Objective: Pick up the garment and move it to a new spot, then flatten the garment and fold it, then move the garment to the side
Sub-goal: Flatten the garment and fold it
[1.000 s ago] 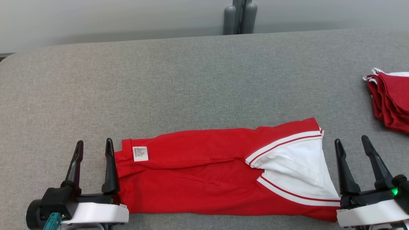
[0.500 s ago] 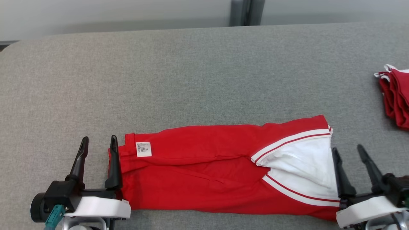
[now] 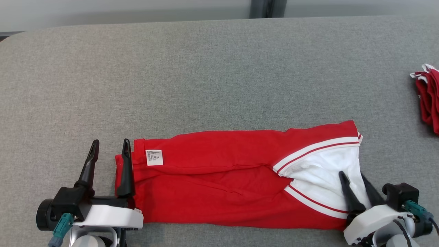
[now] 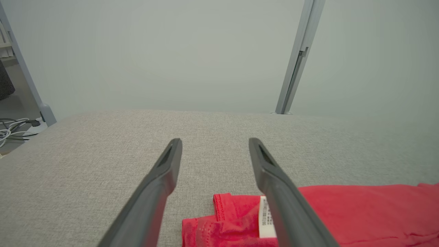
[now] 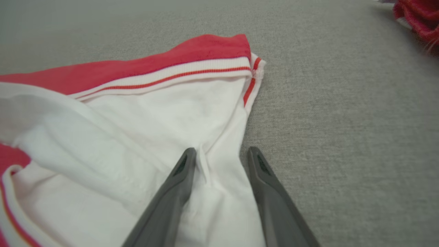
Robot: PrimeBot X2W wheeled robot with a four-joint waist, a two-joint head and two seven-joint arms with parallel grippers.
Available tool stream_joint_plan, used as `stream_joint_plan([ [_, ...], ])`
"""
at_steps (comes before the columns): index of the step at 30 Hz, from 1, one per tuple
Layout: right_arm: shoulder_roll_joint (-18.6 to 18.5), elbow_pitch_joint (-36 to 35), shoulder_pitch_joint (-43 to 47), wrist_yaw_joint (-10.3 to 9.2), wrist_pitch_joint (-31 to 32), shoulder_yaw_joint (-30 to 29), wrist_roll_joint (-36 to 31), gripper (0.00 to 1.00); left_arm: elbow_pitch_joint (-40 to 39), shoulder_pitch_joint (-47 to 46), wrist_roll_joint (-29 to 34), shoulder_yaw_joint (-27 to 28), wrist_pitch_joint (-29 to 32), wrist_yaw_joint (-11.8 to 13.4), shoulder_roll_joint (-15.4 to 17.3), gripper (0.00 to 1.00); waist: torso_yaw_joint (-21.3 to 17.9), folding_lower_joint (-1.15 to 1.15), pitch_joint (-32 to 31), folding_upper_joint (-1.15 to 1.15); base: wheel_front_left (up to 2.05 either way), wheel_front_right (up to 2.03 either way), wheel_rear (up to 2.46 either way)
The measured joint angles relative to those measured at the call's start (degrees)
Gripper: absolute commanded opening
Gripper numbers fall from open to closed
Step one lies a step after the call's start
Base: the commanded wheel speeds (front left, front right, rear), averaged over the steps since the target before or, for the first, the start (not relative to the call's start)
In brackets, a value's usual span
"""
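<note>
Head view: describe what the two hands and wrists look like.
Both the left hand and right hand have two long, dark, tapering fingers on a black block over a white wrist shell. A teal connector plugs into each.

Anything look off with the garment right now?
The garment isn't a clean strip: its right end flares open, showing a rumpled white panel, and the care label faces up at the left. The right pincer straddles that white edge.

Grey fabric-topped table (image 3: 219,68) fills the frame; a red-and-white garment (image 3: 212,185) lies flat at lower centre, with red folded clothes (image 3: 430,96) at the right edge.
</note>
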Motion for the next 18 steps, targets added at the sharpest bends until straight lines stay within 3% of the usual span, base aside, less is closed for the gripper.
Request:
stream_joint_plan([
  [8, -1.4, -0.1, -1.0, 0.29, -0.6, 1.4, 3.7, 0.0, -0.2, -0.2, 0.3, 0.7, 0.0, -0.5, -0.2, 1.0, -0.5, 0.0, 0.0, 0.0, 0.0, 0.0, 0.0],
  [18, -4.7, -2.1, 1.4, 0.22, -1.2, -6.1, 3.8, 0.0, -0.4, -0.1, 0.6, 1.1, 0.0, -0.9, -0.6, 1.0, -1.1, 0.0, -0.5, 0.0, 0.0, 0.0, 0.0],
])
